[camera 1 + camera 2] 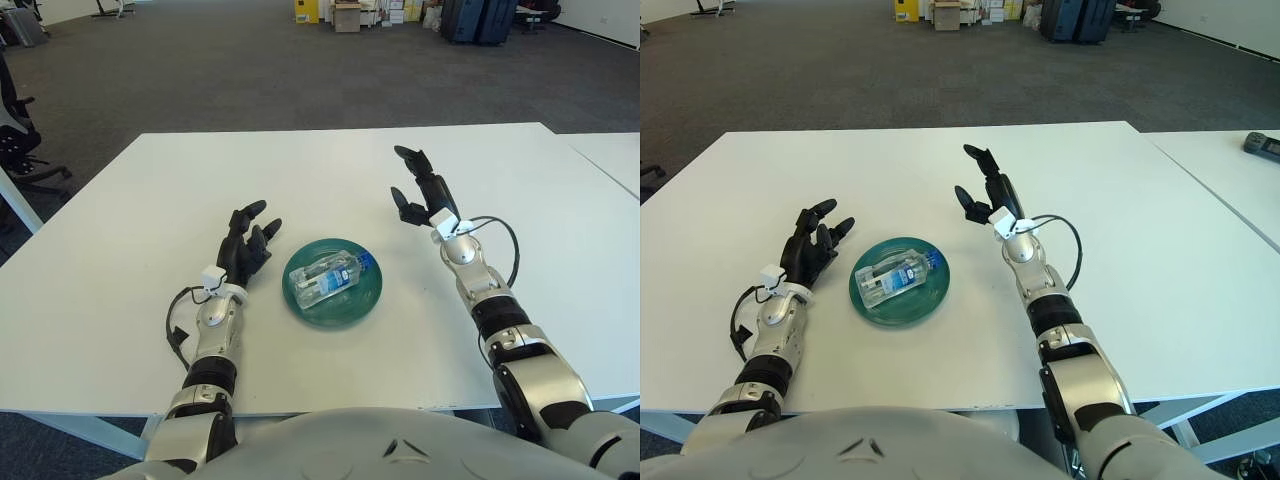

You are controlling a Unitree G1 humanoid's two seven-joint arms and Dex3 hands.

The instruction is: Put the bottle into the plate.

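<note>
A clear plastic bottle [329, 277] with a blue cap lies on its side inside the green plate [368, 300] on the white table. My right hand [416, 190] is open and empty, raised a little to the right of and beyond the plate, apart from the bottle. My left hand [250, 240] is open and empty, just left of the plate.
The white table [300, 180] reaches to the far edge. A second table [610, 160] adjoins on the right, with a dark object [1262, 146] on it. Office chairs [15, 140] stand at the left; boxes and cases [400, 15] are across the carpeted floor.
</note>
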